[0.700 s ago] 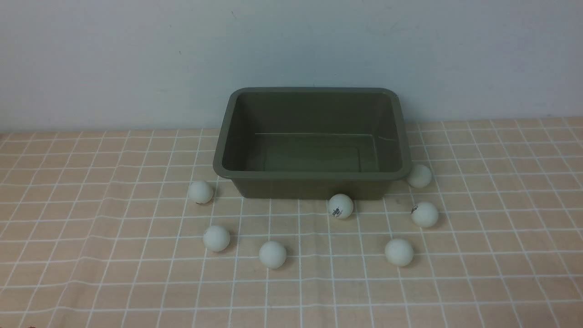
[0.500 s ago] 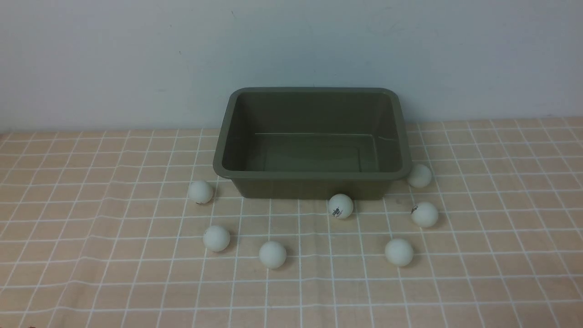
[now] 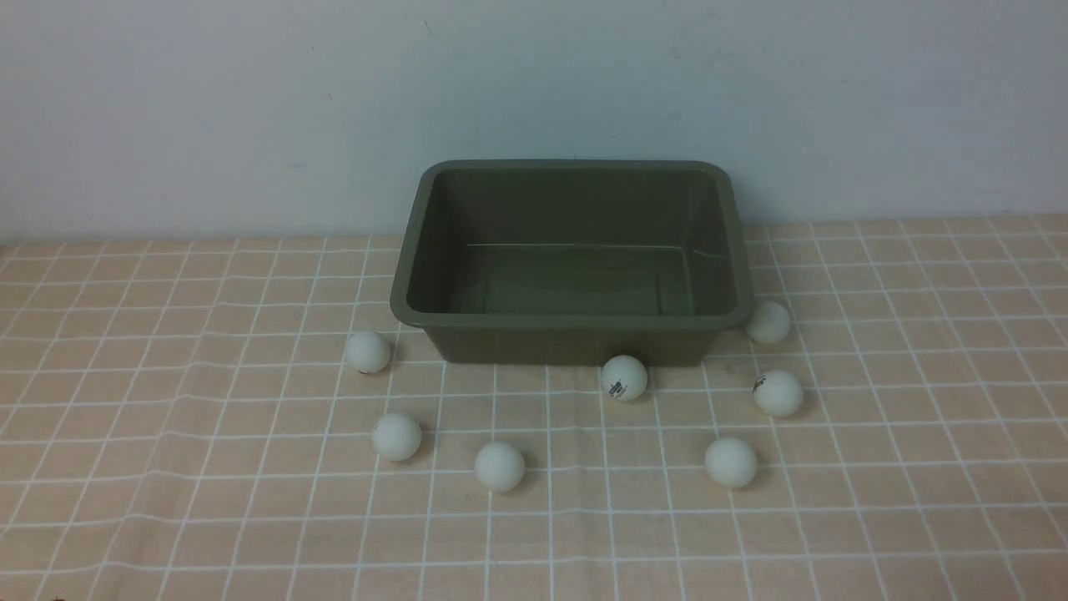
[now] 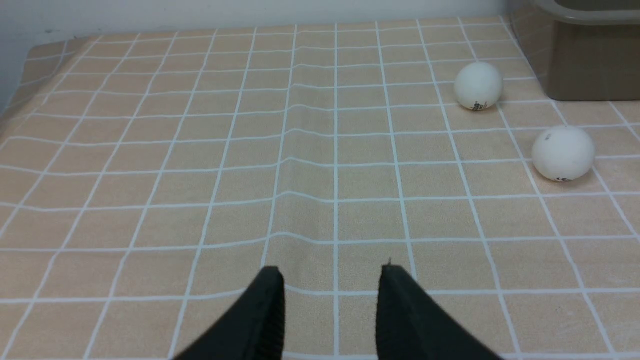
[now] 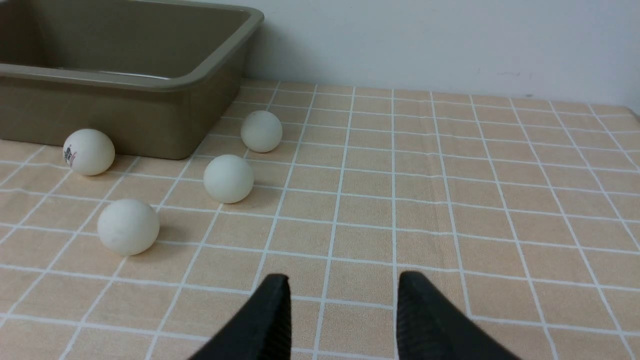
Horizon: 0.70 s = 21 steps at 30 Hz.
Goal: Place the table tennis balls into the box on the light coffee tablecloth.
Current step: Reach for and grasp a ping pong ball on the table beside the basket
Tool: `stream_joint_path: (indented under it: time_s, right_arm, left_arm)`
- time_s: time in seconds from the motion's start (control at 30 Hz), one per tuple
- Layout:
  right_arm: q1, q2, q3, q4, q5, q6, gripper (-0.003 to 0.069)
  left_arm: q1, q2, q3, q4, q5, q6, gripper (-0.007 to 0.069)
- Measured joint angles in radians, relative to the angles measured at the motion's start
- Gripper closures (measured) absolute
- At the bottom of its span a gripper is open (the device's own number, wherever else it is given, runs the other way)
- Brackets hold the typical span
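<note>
**Seven balls around the box**

I see seven matte white table tennis balls (image 3: pixel 499 466) lying on the light coffee tablecloth (image 3: pixel 167 434), ringing the front of the olive-green box (image 3: pixel 576 344). My left gripper (image 4: pixel 331 272) and right gripper (image 5: pixel 344 281) hover over bare cloth with their fingers apart, well apart from the balls.

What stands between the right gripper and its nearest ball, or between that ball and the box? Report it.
Nothing visible. Only bare tablecloth lies between the right gripper and the nearest ball. The printed ball and another ball flank its route to the box, whose near wall must be cleared.
</note>
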Motion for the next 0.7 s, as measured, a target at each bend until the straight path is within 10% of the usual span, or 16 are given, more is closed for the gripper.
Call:
stream_joint_path:
  time_s: [0.7]
  right_arm:
    - [0.000, 0.000, 0.000, -0.017, 0.000, -0.013, 0.0381]
  left_arm:
    - [0.000, 0.000, 0.000, 0.000, 0.000, 0.000, 0.0417]
